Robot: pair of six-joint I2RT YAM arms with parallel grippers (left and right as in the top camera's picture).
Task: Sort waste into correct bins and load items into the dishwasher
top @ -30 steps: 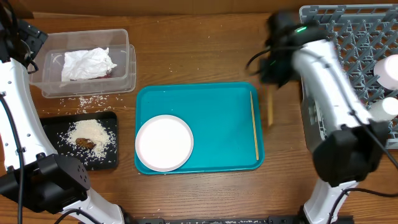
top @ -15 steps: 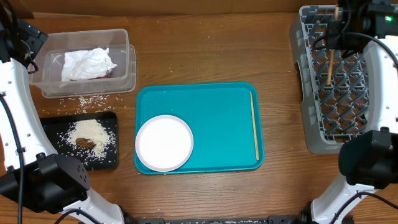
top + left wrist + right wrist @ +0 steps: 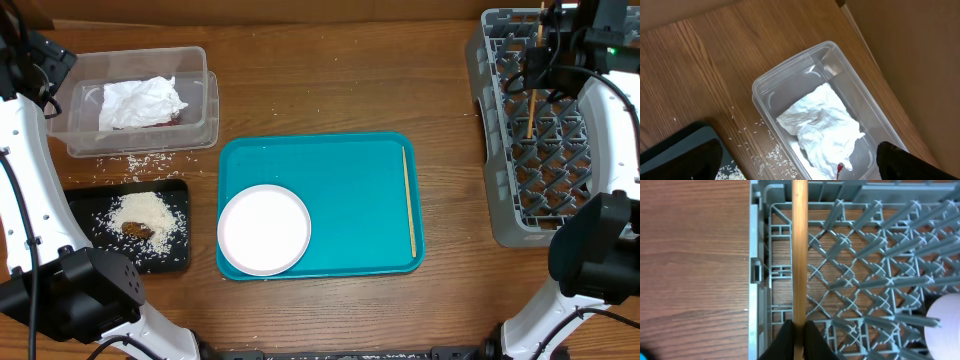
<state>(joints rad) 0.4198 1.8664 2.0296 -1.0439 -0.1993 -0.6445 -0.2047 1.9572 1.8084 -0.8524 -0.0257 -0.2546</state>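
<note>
Upper right of the overhead view: the right tool [image 3: 799,334] pinches a chopstick [image 3: 533,100] over the grey dish rack [image 3: 500,190]. The left tool [image 3: 797,162] stands wide open.

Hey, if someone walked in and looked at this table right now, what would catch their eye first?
Probably the bright teal tray mid-table, with a white plate in its near-left corner and a lone chopstick along its right edge. Next, the right gripper pinching a second chopstick over the grey dish rack at the table's right end.
</note>
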